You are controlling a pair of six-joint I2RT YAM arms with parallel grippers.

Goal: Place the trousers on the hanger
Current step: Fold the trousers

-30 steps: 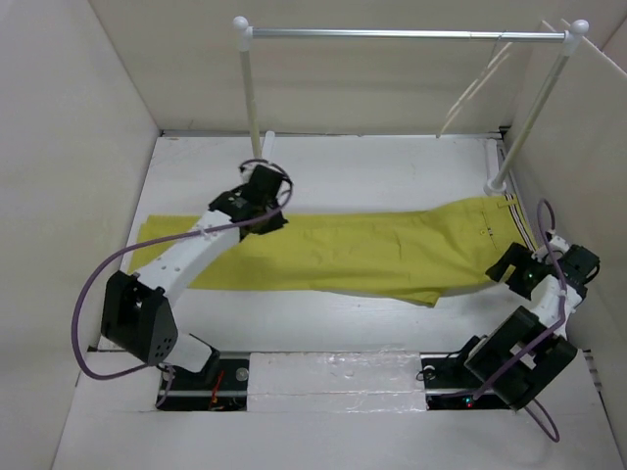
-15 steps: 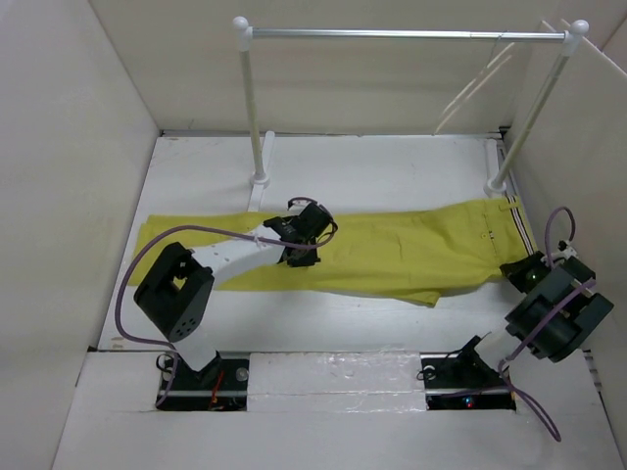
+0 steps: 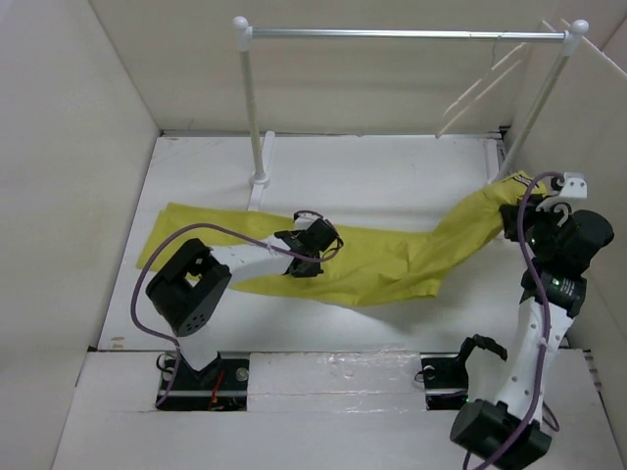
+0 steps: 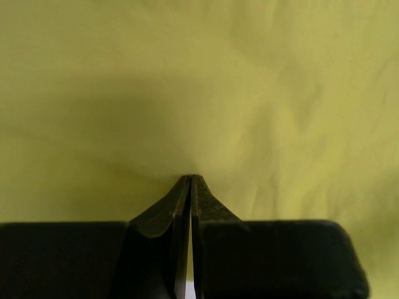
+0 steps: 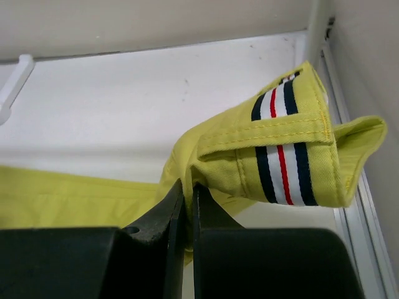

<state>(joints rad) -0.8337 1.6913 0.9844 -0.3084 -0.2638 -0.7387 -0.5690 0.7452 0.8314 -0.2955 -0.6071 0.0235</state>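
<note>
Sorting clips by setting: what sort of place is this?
Likely a robot lab test cell: plain white walls box in the table, which holds a small clothes rail and yellow trousers.

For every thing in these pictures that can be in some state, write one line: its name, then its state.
trousers: laid lengthwise on the table, waistband end raised and folded over, not on the hanger.
hanger: hanging at the rail's right end, bare.
rail: standing upright.
left gripper: shut, empty, at the trousers' leg cloth.
right gripper: shut on the trousers beside the waistband.
</note>
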